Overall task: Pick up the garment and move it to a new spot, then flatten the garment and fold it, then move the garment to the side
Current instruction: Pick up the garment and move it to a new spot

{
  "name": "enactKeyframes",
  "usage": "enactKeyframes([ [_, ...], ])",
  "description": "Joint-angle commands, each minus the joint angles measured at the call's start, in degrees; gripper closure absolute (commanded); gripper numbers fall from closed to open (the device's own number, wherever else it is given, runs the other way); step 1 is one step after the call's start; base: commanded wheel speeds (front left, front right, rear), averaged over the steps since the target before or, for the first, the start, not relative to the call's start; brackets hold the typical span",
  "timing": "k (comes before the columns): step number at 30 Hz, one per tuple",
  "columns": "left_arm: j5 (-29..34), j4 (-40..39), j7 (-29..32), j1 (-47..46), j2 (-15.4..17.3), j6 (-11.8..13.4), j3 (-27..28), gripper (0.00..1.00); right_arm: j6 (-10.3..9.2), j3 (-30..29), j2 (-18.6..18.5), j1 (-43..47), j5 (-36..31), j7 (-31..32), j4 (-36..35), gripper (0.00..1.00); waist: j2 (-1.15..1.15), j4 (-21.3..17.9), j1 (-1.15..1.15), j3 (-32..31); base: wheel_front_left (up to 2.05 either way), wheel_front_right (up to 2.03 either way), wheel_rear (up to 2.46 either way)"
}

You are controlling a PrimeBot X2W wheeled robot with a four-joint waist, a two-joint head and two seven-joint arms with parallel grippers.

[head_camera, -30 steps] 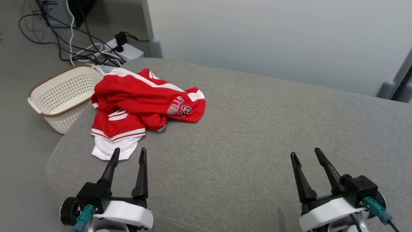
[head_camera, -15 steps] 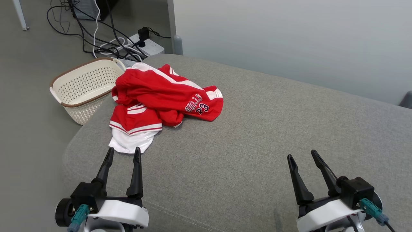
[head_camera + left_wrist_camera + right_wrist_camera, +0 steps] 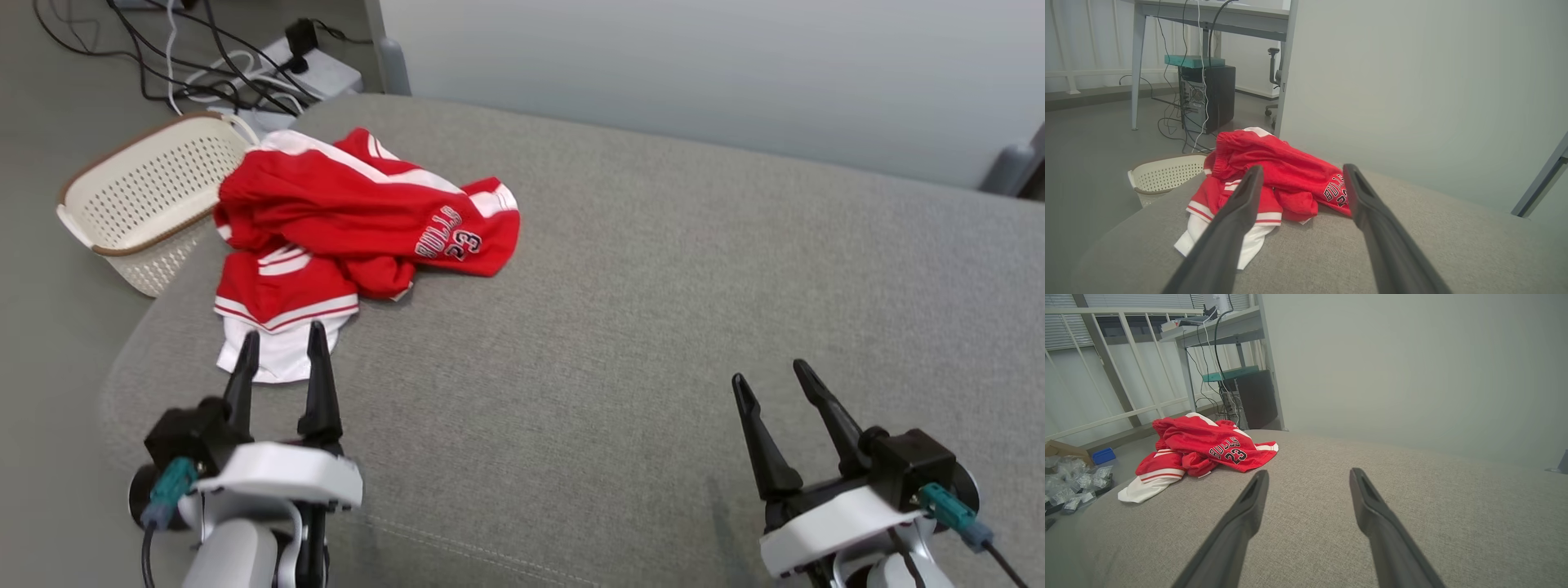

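Note:
The garment [image 3: 343,220] is a crumpled red and white jersey with "BULLS 23" on it, lying at the far left of the grey cushion [image 3: 653,310]. It also shows ahead in the left wrist view [image 3: 1274,179] and at the left in the right wrist view [image 3: 1204,449]. My left gripper [image 3: 282,341] is open, its fingertips in the air short of the garment's white near hem, nothing between them [image 3: 1300,173]. My right gripper [image 3: 767,371] stands open over bare cushion at the lower right, far from the garment [image 3: 1308,475].
A cream perforated basket [image 3: 139,192] with a brown rim sits on the floor off the cushion's left end. Cables and a power strip [image 3: 318,69] lie behind it. A pale partition wall [image 3: 694,65] runs along the cushion's far side. A desk and computer tower [image 3: 1208,98] stand beyond.
The head camera has shifted, so the whole scene slid. My left gripper has come forward toward the garment's white hem. The garment itself and my right gripper look unmoved.

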Motion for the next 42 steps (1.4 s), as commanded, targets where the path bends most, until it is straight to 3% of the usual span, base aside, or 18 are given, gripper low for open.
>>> enactKeyframes([
  [1, -0.3, 0.2, -0.5, -5.9, 0.4, 0.6, 1.7, 0.00, 0.08, 1.6, -1.3, -3.3, 0.2, -0.8, -1.7, 0.00, 0.00, -2.2, 0.00, 3.7, 0.00, 0.00, 0.00],
  [10, 0.5, 7.2, -0.5, -17.9, 0.4, 0.4, 2.5, 0.00, 0.08, 2.5, -3.8, -8.1, 0.5, -0.8, -2.2, 0.00, 0.00, -6.4, 0.00, 11.2, 0.00, 0.00, 0.00],
  [20, 3.3, 23.4, -0.5, -34.6, 1.1, 0.3, 6.6, 0.00, 0.08, 4.3, -5.4, -13.6, 1.0, -0.8, -2.7, 0.00, 0.00, -11.2, 0.00, 20.9, 0.00, 0.00, 0.00],
  [35, 6.3, 49.5, -0.4, -50.3, 7.4, 1.9, 8.9, 0.00, 0.08, 7.5, -5.6, -18.3, 2.7, -0.8, -2.4, 0.00, 0.00, -17.5, 0.00, 27.8, 0.00, 0.00, 0.00],
  [41, 5.9, 55.8, 1.6, -53.1, 9.0, 2.2, 8.9, 0.00, 0.08, 8.1, -5.5, -19.1, 3.1, -0.8, -2.3, 0.00, 0.00, -18.8, 0.00, 28.6, 0.00, 0.00, 0.00],
  [42, 5.8, 56.2, 1.8, -53.2, 9.1, 2.1, 8.8, 0.04, 0.08, 8.1, -5.4, -19.2, 3.1, -0.8, -2.2, 0.00, 0.00, -18.8, 0.00, 28.5, 0.00, 0.00, 0.00],
])
